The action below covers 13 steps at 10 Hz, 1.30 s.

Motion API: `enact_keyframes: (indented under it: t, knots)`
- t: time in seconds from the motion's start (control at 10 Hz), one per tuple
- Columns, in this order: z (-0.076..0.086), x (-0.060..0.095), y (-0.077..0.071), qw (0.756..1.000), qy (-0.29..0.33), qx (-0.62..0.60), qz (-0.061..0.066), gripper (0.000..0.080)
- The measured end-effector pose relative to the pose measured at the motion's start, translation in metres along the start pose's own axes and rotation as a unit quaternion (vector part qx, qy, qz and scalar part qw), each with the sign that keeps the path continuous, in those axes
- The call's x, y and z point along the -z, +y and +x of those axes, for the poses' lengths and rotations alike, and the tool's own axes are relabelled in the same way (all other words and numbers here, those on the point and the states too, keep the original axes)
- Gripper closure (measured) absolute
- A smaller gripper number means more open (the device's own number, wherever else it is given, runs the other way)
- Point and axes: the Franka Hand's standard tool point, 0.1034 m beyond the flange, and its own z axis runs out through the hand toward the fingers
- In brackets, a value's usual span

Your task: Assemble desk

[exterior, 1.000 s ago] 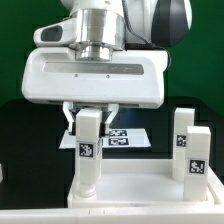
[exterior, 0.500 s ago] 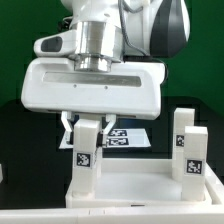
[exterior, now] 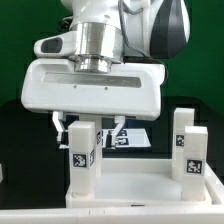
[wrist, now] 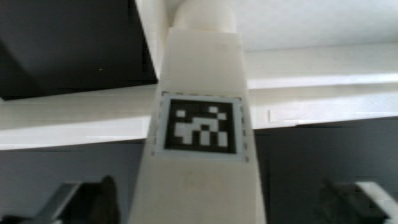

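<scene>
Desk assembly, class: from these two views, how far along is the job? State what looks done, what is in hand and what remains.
Done: two legs stand upright on the tabletop at the exterior view's right, another at the far left corner. In hand: a fourth leg stands at the near left corner, between the fingers of the pincer, whose jaws are spread off its sides; whether it is fully seated cannot be told. Left: all four legs show, so probably only finishing the near left one.

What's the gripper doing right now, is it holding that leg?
Gripper: open, fingers apart on either side of the upright leg, not clamping it.
</scene>
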Motion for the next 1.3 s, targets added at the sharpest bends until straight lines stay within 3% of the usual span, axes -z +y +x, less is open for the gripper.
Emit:
enact_keyframes:
  t: [0.1,0.3,0.5,0.7,0.9,1.1,1.2,1.3]
  knots:
    - [-0.002,-0.001,-0.001,1.000,-0.018,-0.002,0.005,0.0169]
    - [0.008,0.010,0.009,0.996,-0.080,-0.031,0.029,0.0156]
    - [0.013,0.011,0.006,0.982,-0.171,-0.064,0.056,0.0151]
    - [0.011,0.005,0.001,0.969,-0.226,-0.077,0.064,0.0150]
    - [0.011,0.002,-0.003,0.972,-0.214,-0.083,0.059,0.0150]
    - [0.011,0.001,-0.002,0.969,-0.215,-0.106,0.054,0.0396]
    - [0.011,0.001,-0.002,0.963,-0.217,-0.153,0.043,0.0396]
    - [0.011,0.001,-0.001,0.958,-0.218,-0.181,0.037,0.0515]
